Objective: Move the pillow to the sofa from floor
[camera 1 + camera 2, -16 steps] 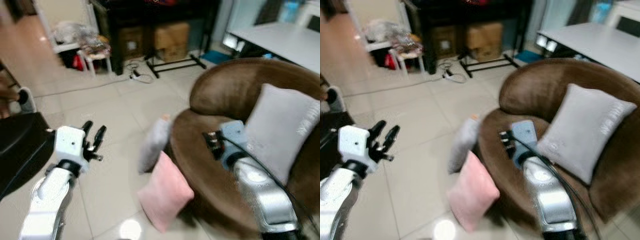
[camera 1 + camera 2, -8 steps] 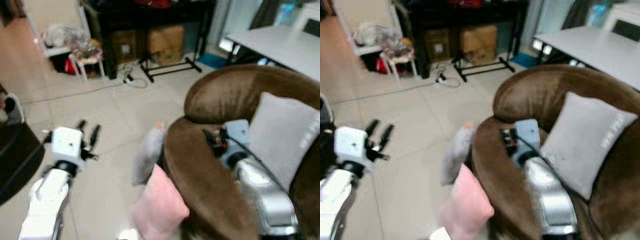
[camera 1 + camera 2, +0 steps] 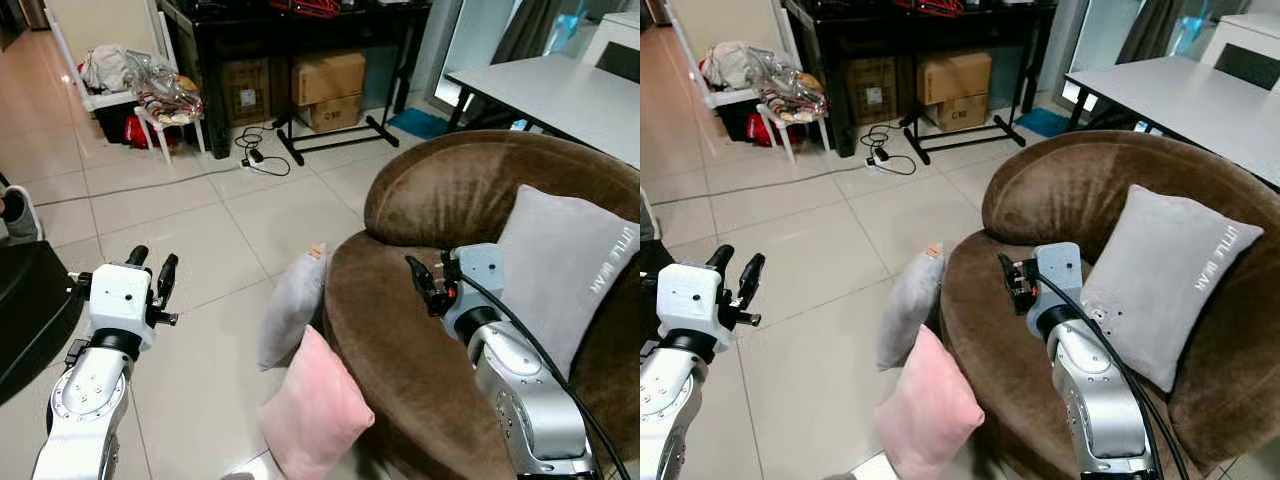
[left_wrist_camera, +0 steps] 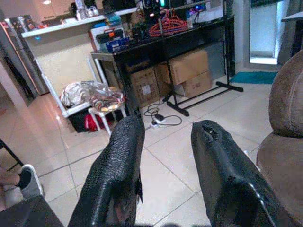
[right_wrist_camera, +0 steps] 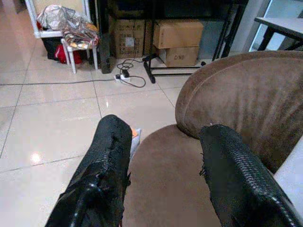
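Two pillows lean against the front of the round brown sofa (image 3: 400, 340) on the tiled floor: a grey pillow (image 3: 291, 308) and, nearer me, a pink pillow (image 3: 315, 410). A third, pale grey pillow (image 3: 565, 265) rests on the sofa seat against its back. My left gripper (image 3: 152, 272) is raised over the floor, well left of the floor pillows, open and holding nothing. My right gripper (image 3: 420, 280) hovers above the sofa seat, open and empty; between its fingers (image 5: 102, 175) the wrist view looks down at the seat and the grey pillow's tip (image 5: 135, 139).
A black rack (image 3: 300, 40) with cardboard boxes (image 3: 325, 75) and cables (image 3: 255, 155) stands at the back. A white stool (image 3: 165, 105) piled with bags is at back left, a white table (image 3: 560, 90) at back right. A dark seat (image 3: 25, 310) and a person's shoe (image 3: 15, 212) lie far left.
The camera has shifted and steadied; the picture is sharp now. Both open grippers hold much the same raised poses, and the pillows lie as before.
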Robot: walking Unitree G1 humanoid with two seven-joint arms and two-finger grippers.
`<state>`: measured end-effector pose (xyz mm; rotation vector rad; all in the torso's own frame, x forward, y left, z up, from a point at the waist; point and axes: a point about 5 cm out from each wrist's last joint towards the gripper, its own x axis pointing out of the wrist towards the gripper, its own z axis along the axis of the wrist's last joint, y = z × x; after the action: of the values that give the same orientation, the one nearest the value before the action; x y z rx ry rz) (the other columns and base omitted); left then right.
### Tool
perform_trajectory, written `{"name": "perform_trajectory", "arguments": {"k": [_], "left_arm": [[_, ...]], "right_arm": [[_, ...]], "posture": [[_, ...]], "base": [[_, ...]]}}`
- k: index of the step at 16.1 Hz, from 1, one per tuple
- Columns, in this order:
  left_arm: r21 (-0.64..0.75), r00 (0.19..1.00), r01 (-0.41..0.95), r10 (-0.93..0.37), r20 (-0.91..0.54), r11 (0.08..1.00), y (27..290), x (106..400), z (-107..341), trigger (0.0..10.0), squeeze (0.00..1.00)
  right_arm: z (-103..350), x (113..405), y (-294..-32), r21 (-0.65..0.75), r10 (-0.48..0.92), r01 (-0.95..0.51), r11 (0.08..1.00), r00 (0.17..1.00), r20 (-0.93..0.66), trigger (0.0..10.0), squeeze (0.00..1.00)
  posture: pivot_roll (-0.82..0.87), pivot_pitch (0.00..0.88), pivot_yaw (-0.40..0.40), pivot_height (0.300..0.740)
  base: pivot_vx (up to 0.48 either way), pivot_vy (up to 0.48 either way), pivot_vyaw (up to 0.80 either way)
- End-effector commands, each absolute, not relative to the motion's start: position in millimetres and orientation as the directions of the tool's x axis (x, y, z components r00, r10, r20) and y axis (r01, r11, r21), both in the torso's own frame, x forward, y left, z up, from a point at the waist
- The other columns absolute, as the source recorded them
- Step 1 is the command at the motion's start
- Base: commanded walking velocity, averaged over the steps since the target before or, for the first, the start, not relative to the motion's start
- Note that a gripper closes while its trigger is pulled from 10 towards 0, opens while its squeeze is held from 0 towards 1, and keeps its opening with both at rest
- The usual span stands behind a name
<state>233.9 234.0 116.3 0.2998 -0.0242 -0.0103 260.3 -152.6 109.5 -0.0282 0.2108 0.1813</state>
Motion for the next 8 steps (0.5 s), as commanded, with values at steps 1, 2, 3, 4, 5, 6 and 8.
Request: {"name": "perform_trajectory", "arguments": {"k": [1,2,3,4,5,6,8], "left_arm": [[0.292,0.999,0.012,-0.025,0.043,0.956,233.4,236.2,120.3,10.0,0.00],[0.293,0.999,0.015,-0.029,0.044,0.956,232.8,236.5,120.1,10.0,0.00],[0.292,0.999,0.018,-0.032,0.044,0.956,232.1,236.7,120.3,10.0,0.00],[0.290,0.998,0.021,-0.035,0.044,0.957,231.9,236.8,120.4,10.0,0.00],[0.289,0.998,0.022,-0.037,0.044,0.957,231.5,237.3,120.5,10.0,0.00],[0.288,0.998,0.024,-0.038,0.044,0.957,231.3,237.5,120.5,10.0,0.00],[0.283,0.998,0.027,-0.042,0.048,0.959,230.4,238.3,120.9,10.0,0.00]], "right_arm": [[110.1,260.8,-154.8,-0.005,0.171,-0.176,0.984,0.963,-0.206,10.0,0.00],[110.0,260.9,-154.5,-0.006,0.173,-0.178,0.984,0.963,-0.204,10.0,0.00],[110.0,260.9,-154.1,-0.007,0.175,-0.180,0.984,0.963,-0.203,10.0,0.00],[110.0,261.1,-153.9,-0.008,0.177,-0.182,0.983,0.963,-0.203,10.0,0.00],[110.3,261.7,-153.8,-0.009,0.178,-0.184,0.983,0.963,-0.202,10.0,0.00],[110.7,262.1,-153.6,-0.011,0.179,-0.185,0.983,0.963,-0.201,10.0,0.00],[112.5,263.0,-152.5,-0.013,0.183,-0.189,0.982,0.964,-0.193,10.0,0.00]], "posture": [[-0.03,0.000,-0.036,0.675],[-0.03,0.000,-0.036,0.665],[-0.03,0.000,-0.036,0.655],[-0.03,0.000,-0.036,0.645],[-0.03,0.000,-0.037,0.635],[-0.03,0.000,-0.037,0.625],[-0.03,0.000,-0.038,0.606]], "base": [[0.000,0.000,0.00],[0.000,0.000,0.00],[0.000,0.000,0.00],[0.000,0.000,0.00],[0.000,0.000,0.00],[0.000,0.000,0.00],[0.000,0.000,0.00]]}}
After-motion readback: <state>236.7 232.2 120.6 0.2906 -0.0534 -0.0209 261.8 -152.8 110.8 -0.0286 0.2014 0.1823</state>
